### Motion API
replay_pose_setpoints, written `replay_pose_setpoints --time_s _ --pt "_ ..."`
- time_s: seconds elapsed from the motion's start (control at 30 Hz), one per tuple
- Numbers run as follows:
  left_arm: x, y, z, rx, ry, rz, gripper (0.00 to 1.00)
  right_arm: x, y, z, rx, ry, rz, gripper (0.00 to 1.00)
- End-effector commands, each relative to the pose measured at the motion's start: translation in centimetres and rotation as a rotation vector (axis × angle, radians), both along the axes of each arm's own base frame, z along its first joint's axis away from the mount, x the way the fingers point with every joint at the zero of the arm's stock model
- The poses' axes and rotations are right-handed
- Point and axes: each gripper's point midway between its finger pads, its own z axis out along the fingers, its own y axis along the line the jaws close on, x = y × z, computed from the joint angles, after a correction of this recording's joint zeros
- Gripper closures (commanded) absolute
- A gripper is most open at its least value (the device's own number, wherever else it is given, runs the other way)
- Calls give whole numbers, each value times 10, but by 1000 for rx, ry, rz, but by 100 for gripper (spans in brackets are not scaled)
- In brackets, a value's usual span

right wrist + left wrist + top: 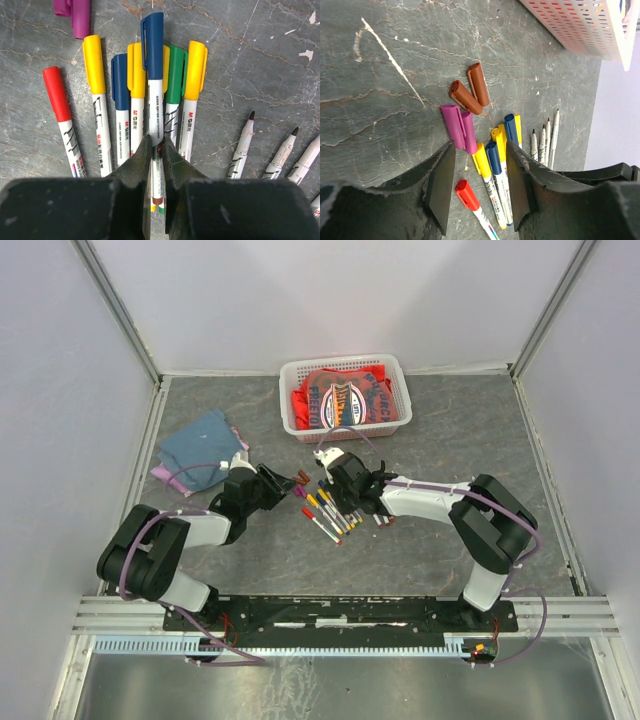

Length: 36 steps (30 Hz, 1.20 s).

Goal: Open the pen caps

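At table (450, 440) centre, a row of capped pens (330, 512) lies between two robot arms. The right gripper (156, 146) is clamped on the white barrel of the blue pen (155, 107). Its blue cap (152, 42) points to twelve o'clock in the right wrist view. This pen sits over its neighbours; whether it touches them cannot be told.

The left gripper (480, 175) hangs part open above the row, grasping nothing. Loose purple caps (460, 127) lie at its eleven o'clock, with brown caps (470, 92) just beyond them. A few bare pens (545, 140) lie at two o'clock.

The step in hand looks like uncapping the blue pen. To do it well, the right gripper should hold the barrel firmly and lift it clear of the yellow caps beside it. The left fingers can then close on the blue cap alone. The pull should run straight along the pen, away from the right gripper. A sideways tug could make the thin barrel slip. Most caps in the row are not yet off.
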Motion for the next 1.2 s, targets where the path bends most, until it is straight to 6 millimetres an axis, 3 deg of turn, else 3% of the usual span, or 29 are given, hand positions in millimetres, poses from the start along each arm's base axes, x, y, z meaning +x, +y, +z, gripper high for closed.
replay_pose_setpoints --time_s 0.0,0.47,1.17 --pt "10 -11 31 -59 -79 -27 47 9 14 38 86 -82 15 99" --pt "8 -50 64 -247 -143 -142 39 -2 22 69 184 -97 46 99" --pt "11 -75 69 -338 -135 -179 42 -15 36 80 272 -73 82 99"
